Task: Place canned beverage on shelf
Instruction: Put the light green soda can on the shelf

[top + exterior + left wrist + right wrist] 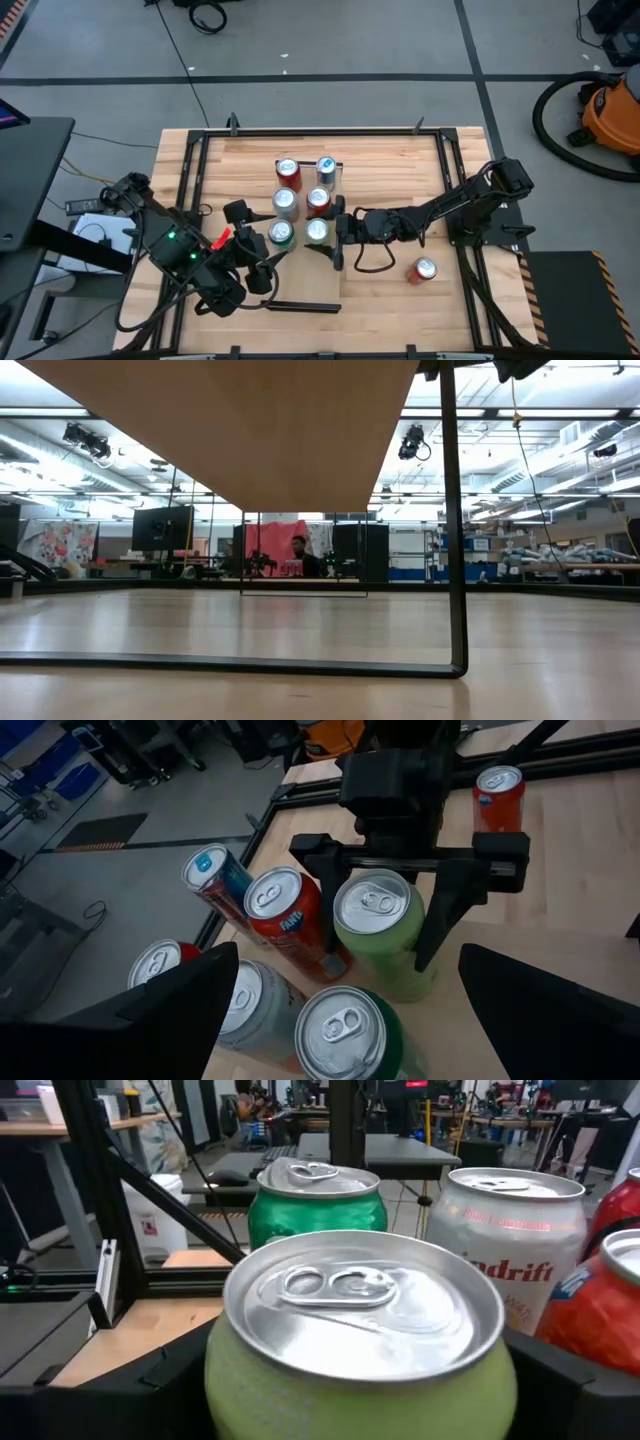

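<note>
Upright on the shelf (pixel 300 285) over the wooden desk (pixel 400 160): light green can (pixel 316 232), between the right pincer's (pixel 336 243) spread fingers. Left pincer (pixel 262 262) released, near left.

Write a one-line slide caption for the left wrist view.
Right gripper straddles a light-green can among five other upright cans on the shelf, one orange can apart on the table.

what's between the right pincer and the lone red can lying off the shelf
Nothing stands there. In the high view the stretch from the right pincer to the lone red can is bare tabletop, crossed only by the arm's dark cable loop.
</note>
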Controlling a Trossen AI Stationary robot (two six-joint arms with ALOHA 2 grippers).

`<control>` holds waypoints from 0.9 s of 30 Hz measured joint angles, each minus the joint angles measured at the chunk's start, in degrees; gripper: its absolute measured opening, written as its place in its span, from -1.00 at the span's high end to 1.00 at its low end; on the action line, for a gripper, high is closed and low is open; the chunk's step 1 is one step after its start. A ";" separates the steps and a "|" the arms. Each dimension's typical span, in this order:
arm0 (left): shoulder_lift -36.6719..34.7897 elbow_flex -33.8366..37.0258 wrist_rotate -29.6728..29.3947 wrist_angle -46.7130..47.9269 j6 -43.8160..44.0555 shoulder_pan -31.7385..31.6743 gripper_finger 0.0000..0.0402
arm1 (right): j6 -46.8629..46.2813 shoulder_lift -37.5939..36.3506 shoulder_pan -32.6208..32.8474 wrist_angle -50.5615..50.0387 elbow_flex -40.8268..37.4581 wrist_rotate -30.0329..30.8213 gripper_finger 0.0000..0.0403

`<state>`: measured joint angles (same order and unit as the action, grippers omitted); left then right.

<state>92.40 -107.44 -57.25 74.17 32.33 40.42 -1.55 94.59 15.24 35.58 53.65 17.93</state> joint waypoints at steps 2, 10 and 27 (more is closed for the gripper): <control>0.00 0.00 0.04 0.02 -0.10 -0.13 -0.95 | -0.01 -0.09 -0.06 0.03 -0.04 -0.26 -0.73; 0.02 0.00 0.04 0.02 -0.13 -0.13 -0.95 | 1.55 -0.47 0.98 -1.11 -0.17 1.20 -0.78; 0.04 0.04 0.06 0.02 -0.04 -0.13 -0.95 | 4.93 -5.28 3.31 -2.42 -0.17 3.53 -0.96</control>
<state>92.44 -107.39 -57.19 74.19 32.29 40.29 3.39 89.31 18.55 33.16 53.47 21.46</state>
